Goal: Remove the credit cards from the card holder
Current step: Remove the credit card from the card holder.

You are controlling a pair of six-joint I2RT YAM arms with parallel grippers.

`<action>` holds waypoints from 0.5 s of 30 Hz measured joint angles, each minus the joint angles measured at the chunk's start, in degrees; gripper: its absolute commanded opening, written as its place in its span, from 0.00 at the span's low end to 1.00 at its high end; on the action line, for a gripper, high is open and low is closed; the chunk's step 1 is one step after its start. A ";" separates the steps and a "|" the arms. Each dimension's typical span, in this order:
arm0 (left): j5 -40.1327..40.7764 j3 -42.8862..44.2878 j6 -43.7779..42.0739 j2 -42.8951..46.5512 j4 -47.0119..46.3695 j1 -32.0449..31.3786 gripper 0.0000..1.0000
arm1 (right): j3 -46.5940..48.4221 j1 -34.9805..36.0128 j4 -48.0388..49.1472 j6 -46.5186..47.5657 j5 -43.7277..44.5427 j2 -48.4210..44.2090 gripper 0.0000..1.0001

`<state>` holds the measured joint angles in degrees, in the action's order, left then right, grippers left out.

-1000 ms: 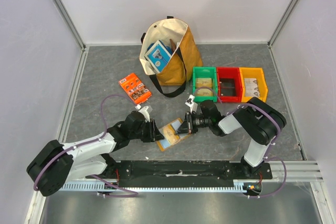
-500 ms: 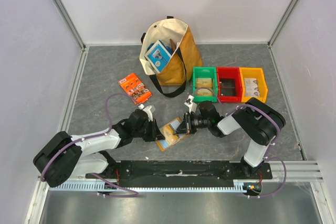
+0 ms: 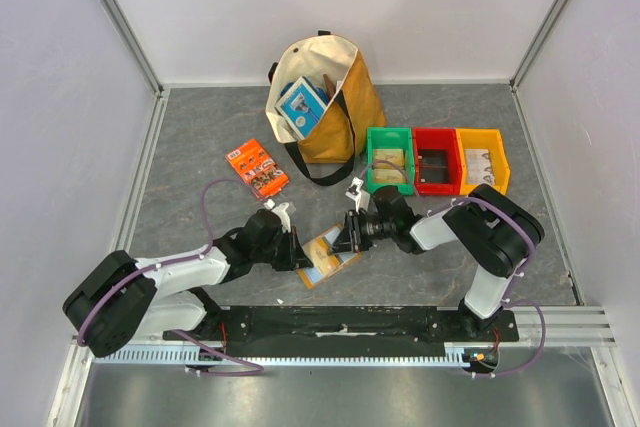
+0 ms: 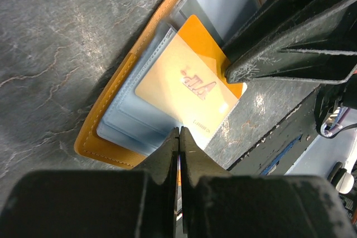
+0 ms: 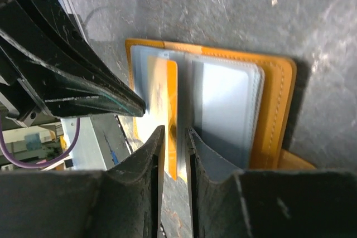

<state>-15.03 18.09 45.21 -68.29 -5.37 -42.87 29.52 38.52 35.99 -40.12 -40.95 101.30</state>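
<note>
The orange-tan card holder [image 3: 328,255] lies open on the table between both grippers, its blue-grey pockets [image 5: 226,104] facing up. A pale gold card [image 4: 184,90] printed "VIP" and an orange card [image 4: 203,34] under it stick out of a pocket. No black or white card shows. My left gripper [image 4: 179,132] is shut at the holder's near edge [image 4: 106,132], with a thin orange sliver between its fingers. My right gripper [image 5: 174,135] stands a narrow gap open, the orange card's edge [image 5: 172,98] between its fingertips. In the top view the left gripper [image 3: 303,252] and right gripper [image 3: 343,239] meet over the holder.
A tan tote bag [image 3: 325,97] holding a blue-and-white box [image 3: 302,105] stands at the back. An orange printed packet [image 3: 257,169] lies to the left. Green [image 3: 389,159], red [image 3: 434,159] and yellow [image 3: 483,159] bins sit in a row on the right.
My right gripper has stayed over the cards. My left gripper has stayed at the holder's edge. The holder has not moved.
</note>
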 measured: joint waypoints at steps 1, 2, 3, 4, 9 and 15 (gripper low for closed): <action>-0.04 0.00 -0.07 -0.02 0.00 0.00 0.05 | 0.92 -0.02 -1.25 0.92 -0.02 0.00 0.28; -0.04 0.00 -0.09 -0.02 -0.02 0.00 0.05 | 1.84 -0.02 -2.47 1.84 0.02 0.00 0.28; -0.07 0.00 -0.13 -0.02 -0.02 0.00 0.05 | 2.54 -0.04 -3.45 2.54 0.04 0.00 0.28; -0.07 0.00 -0.15 -0.02 -0.04 0.00 0.05 | 3.34 -0.04 -4.55 3.37 0.07 0.00 0.28; -0.09 0.00 -0.35 -0.02 -0.07 0.00 0.05 | 6.64 -0.07 -8.83 6.82 -0.57 1.05 0.27; -0.13 0.00 -0.59 -0.02 -0.09 0.00 0.05 | 8.50 -0.07 -10.25 8.52 -2.86 3.06 0.18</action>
<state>-15.16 18.09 44.62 -68.31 -5.45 -42.87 38.02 38.46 25.74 -31.59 -43.81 104.36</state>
